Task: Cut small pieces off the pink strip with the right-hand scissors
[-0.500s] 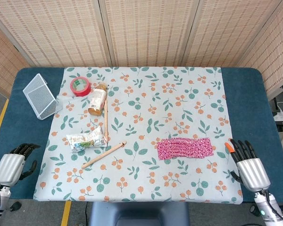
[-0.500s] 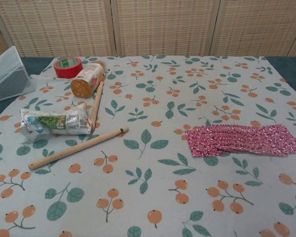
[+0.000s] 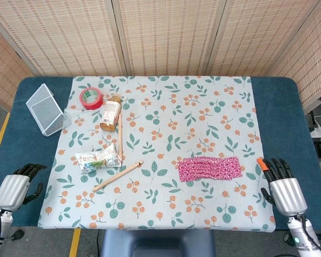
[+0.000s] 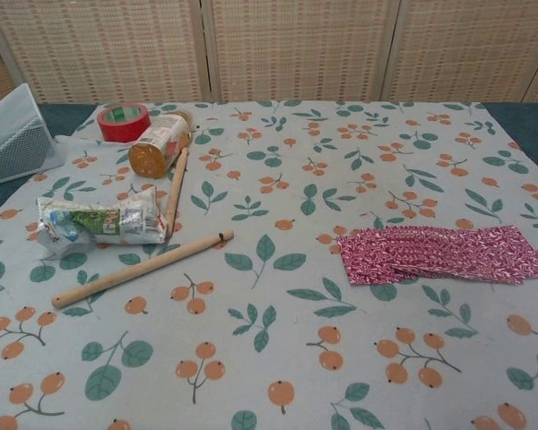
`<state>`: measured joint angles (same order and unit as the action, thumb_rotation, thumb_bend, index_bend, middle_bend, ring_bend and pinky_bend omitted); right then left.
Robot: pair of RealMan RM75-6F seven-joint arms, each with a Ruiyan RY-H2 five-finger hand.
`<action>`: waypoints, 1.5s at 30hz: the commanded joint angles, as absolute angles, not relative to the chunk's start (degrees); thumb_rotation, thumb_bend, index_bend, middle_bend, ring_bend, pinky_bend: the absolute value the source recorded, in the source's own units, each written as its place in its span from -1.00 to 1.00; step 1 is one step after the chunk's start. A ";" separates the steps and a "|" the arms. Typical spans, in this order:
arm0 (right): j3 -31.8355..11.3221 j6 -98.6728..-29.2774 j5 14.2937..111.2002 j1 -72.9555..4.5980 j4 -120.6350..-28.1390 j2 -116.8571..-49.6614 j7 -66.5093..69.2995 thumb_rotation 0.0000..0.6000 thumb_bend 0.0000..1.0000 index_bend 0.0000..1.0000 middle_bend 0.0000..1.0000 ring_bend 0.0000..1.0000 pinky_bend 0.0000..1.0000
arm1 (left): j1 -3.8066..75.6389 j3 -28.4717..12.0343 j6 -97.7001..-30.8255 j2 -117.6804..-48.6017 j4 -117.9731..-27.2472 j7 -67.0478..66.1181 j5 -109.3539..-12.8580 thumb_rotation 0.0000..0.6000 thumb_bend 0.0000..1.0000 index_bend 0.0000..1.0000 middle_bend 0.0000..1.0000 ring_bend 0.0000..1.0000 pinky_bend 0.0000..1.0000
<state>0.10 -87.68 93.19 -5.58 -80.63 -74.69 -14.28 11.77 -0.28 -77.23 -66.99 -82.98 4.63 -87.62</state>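
Note:
The pink strip (image 3: 209, 168) lies flat on the flowered cloth at the right; in the chest view the pink strip (image 4: 439, 253) sits at the right edge. My right hand (image 3: 285, 190) hovers over the blue table edge, right of the strip and apart from it. An orange tip of the scissors (image 3: 260, 163) sticks out beside its fingers; the rest of the scissors is hidden. My left hand (image 3: 13, 187) hangs at the front left corner with fingers curled in and nothing in them. Neither hand shows in the chest view.
On the left half lie a red tape roll (image 3: 90, 98), a bottle on its side (image 3: 110, 112), a crumpled packet (image 3: 98, 159) and two wooden sticks (image 3: 117, 176). A wire mesh holder (image 3: 45, 109) stands at the far left.
My right hand has slid slightly to the right and away from the front edge, the orange tip going with it. The left hand has barely shifted.

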 commanded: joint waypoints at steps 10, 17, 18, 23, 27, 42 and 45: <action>0.84 -68.57 81.53 -10.21 -96.48 -64.38 -20.59 1.00 0.24 -1.00 0.52 0.89 0.96 | 10.91 0.40 -78.22 -65.27 -87.05 2.08 -87.87 1.00 -0.03 -0.48 -0.43 -0.55 -0.20; -0.71 -56.38 67.81 -15.99 -104.48 -60.25 -25.91 1.00 0.62 -1.00 0.56 0.91 0.96 | 11.17 0.26 -77.15 -65.00 -87.35 2.22 -87.00 1.00 -0.03 -0.48 -0.42 -0.54 -0.20; -0.83 -55.26 66.30 -16.69 -104.55 -60.33 -26.27 1.00 0.63 -1.00 0.56 0.91 0.96 | 11.15 0.25 -77.22 -64.98 -87.39 2.28 -87.02 1.00 -0.03 -0.48 -0.42 -0.54 -0.20; -0.95 -51.77 60.76 -19.52 -102.95 -62.24 -27.65 1.00 0.64 -1.00 0.56 0.91 0.97 | 11.13 0.21 -77.36 -64.87 -87.43 2.57 -87.15 1.00 -0.03 -0.48 -0.42 -0.54 -0.20; -0.88 -49.53 57.54 -21.54 -100.07 -64.80 -27.61 1.00 0.64 -1.00 0.56 0.91 0.97 | 11.07 0.27 -77.32 -64.72 -87.40 2.90 -87.12 1.00 -0.03 -0.48 -0.42 -0.54 -0.20; -0.56 -46.82 54.21 -25.49 -94.17 -69.86 -25.92 1.00 0.66 -1.00 0.56 0.92 0.97 | 11.04 0.17 -77.36 -64.69 -87.17 3.30 -87.07 1.00 -0.03 -0.48 -0.42 -0.54 -0.19; -0.17 -46.81 55.14 -25.67 -93.91 -69.93 -24.87 1.00 0.66 -1.00 0.56 0.92 0.97 | 11.04 0.11 -77.35 -64.70 -87.15 3.38 -86.96 1.00 -0.03 -0.48 -0.42 -0.54 -0.19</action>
<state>-0.35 -46.87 54.84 -25.53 -94.09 -69.83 -25.22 11.04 0.12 -77.35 -64.70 -87.15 3.38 -86.96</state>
